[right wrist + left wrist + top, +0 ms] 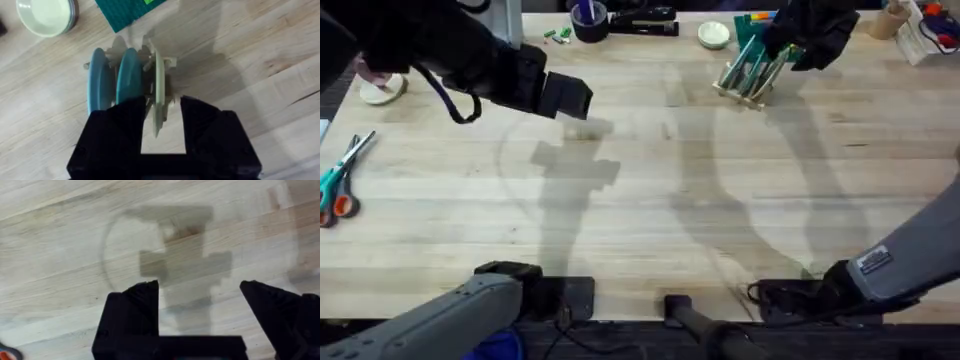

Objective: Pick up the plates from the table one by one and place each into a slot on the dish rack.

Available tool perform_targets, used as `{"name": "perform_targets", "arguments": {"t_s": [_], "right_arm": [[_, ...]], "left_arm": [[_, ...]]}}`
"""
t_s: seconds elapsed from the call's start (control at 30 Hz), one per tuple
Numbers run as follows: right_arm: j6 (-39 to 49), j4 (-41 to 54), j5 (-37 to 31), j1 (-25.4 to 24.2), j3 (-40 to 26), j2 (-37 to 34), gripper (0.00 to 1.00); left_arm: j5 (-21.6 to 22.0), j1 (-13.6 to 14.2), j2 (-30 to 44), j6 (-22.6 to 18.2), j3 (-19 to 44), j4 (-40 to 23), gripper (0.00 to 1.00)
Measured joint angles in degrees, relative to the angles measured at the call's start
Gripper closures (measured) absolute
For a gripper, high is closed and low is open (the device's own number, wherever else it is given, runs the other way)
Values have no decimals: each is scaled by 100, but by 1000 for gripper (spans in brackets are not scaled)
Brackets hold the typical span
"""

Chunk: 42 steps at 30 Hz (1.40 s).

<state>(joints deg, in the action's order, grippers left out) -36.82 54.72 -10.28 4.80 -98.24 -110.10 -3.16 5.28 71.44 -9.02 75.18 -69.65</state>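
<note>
dish rack [150, 75] holds two teal plates [115, 80] and a cream plate [159, 95] between right jaws; left jaws wide.

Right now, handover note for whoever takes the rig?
Left tool: open, empty, above bare table.
Right tool: open, straddling the cream plate at the dish rack, back of the table, just right of centre.
Done: cream plate stands on edge in a slot beside two teal plates.
Left: back the right tool off; I can't make out any other cream plate on the table.
</note>
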Motion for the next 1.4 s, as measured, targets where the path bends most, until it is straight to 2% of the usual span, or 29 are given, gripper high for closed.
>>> {"name": "perform_targets", "arguments": {"t_s": [0.27,0.33,0.43,0.47,0.5,0.8,1.4], "right_arm": [[44,88,0,0,-4,-2,582],[59,104,0,0,-19,0,472],[112,111,-1,0,-63,13,94],[131,133,-4,0,-68,41,33],[132,185,-11,0,-78,83,16],[387,935,-182,7,-374,859,9],[1133,1780,-240,7,-393,2611,7]], "left_arm": [[0,0,0,0,0,0,7],[0,0,1,0,0,0,7],[0,0,0,0,0,0,7],[0,0,0,0,0,0,7],[0,0,0,0,0,0,7],[0,0,0,0,0,0,7],[0,0,0,0,0,-2,7]]}}
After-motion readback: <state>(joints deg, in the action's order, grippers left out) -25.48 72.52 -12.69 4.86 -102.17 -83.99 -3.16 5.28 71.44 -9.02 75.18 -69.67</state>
